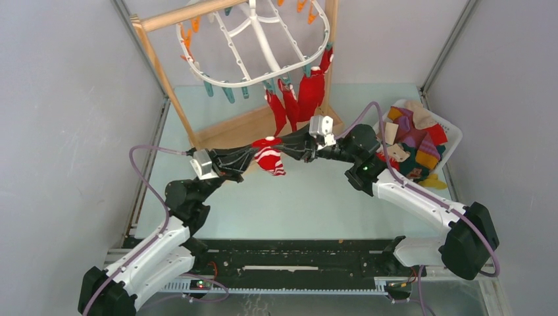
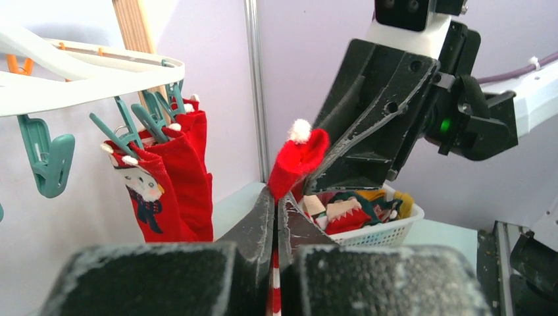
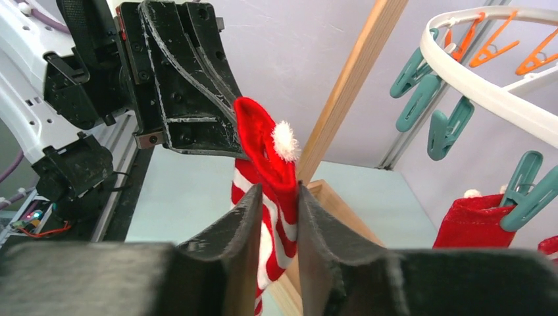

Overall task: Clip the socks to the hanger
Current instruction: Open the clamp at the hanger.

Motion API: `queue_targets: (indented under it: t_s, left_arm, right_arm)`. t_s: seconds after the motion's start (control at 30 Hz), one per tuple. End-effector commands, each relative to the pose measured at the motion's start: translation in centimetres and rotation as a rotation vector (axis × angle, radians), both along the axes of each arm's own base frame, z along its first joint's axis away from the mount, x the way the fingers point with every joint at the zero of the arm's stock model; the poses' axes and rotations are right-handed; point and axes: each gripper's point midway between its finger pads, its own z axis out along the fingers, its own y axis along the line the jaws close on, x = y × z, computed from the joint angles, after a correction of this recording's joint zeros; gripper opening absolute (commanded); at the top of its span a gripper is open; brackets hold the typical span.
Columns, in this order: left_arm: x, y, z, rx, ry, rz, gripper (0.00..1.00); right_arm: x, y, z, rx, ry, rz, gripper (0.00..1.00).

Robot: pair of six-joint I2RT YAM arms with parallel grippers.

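A red-and-white striped sock (image 1: 270, 160) hangs between my two grippers above the table's middle. My left gripper (image 1: 253, 153) is shut on it; its red cuff with a white pompom (image 2: 299, 158) sticks up past my left gripper's tips (image 2: 276, 197). My right gripper (image 1: 284, 148) is shut on the same sock (image 3: 263, 141) from the opposite side, jaws (image 3: 276, 191) pressed on the fabric. The white hanger (image 1: 270, 52) hangs behind, up and away from both grippers. Three red socks (image 1: 309, 92) are clipped to its near rim by teal pins.
The wooden stand (image 1: 158, 72) holds the hanger, with its tray base (image 1: 243, 128) just behind the grippers. A white basket (image 1: 454, 135) at the right holds several mixed socks (image 1: 414, 141). Free teal pins (image 3: 447, 128) and orange pins (image 3: 490, 43) dangle from the rim.
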Motion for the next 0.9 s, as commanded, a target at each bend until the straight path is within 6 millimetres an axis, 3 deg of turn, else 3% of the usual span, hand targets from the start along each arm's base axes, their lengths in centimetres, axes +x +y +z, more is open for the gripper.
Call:
queue_targets:
  t_s: [0.0, 0.13, 0.23, 0.37, 0.5, 0.6, 0.87]
  left_arm:
    - [-0.8, 0.7, 3.7, -0.094, -0.063, 0.0, 0.0]
    - [-0.4, 0.8, 2.9, -0.102, -0.03, 0.011, 0.05]
    - [-0.2, 1.6, 1.7, -0.09, -0.031, 0.067, 0.32]
    - [0.0, 3.2, -0.3, -0.035, -0.055, 0.132, 0.59]
    - [0.6, 4.1, -0.3, 0.0, -0.064, 0.111, 0.72]
    - [1.6, 4.2, 0.2, 0.019, -0.085, 0.099, 0.77]
    - [5.4, 4.3, 3.7, -0.05, -0.114, 0.053, 0.75]
  right_arm:
    - [-0.9, -0.4, 2.3, 0.071, -0.036, -0.005, 0.2]
    - [-1.5, -0.3, 2.4, 0.074, -0.044, 0.025, 0.02]
    - [-1.6, -0.2, 1.5, 0.037, -0.044, 0.042, 0.0]
    - [-1.5, -0.4, -0.6, -0.041, -0.051, 0.063, 0.0]
    - [-0.3, -0.6, -1.6, -0.067, -0.046, 0.037, 0.0]
    - [0.9, -0.8, -1.8, -0.063, -0.051, 0.006, 0.0]
    - [3.0, -1.2, -2.9, -0.075, -0.021, -0.042, 0.0]
